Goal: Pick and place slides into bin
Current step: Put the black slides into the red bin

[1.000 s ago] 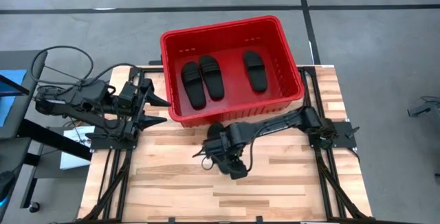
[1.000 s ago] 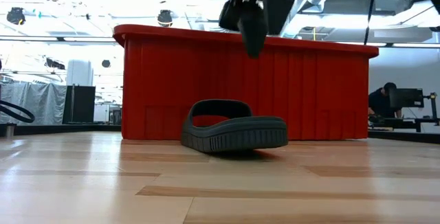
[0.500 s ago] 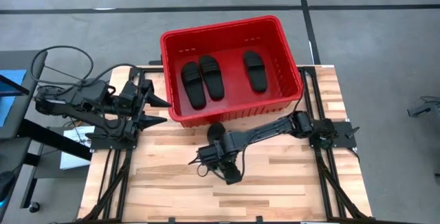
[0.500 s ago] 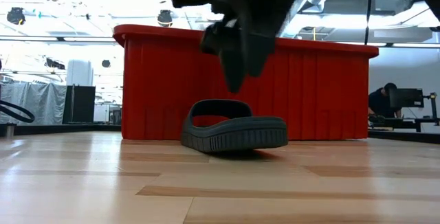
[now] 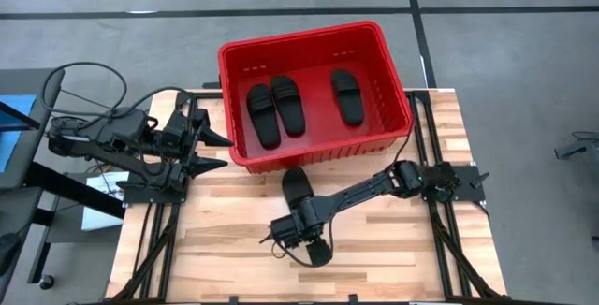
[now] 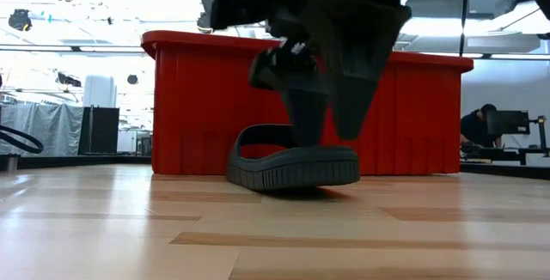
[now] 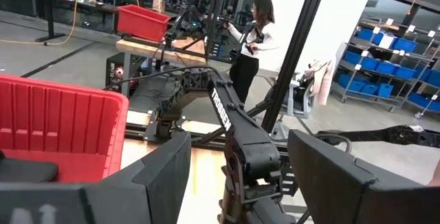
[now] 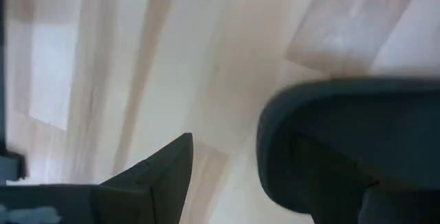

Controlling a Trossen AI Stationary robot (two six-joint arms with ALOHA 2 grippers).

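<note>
One black slide lies sole down on the wooden table, just in front of the red bin. It also shows in the low view. Three more slides lie flat on the bin's floor. My right gripper is open and low over the table, just on the near side of the loose slide. In the low view its fingers stand in front of the slide. The right wrist view shows a dark rounded shape that may be the slide's end. My left gripper is open and empty, beside the bin's left wall.
The bin fills the far middle of the table, and its tall ribbed wall stands right behind the loose slide. Bare wood lies in front of and beside the right gripper. A person stands in the room beyond the table.
My right gripper has gone toward the table's near edge and a little left. It has come down from rim height to just above the table, in front of the loose slide. The slide has not moved and now shows more from above.
</note>
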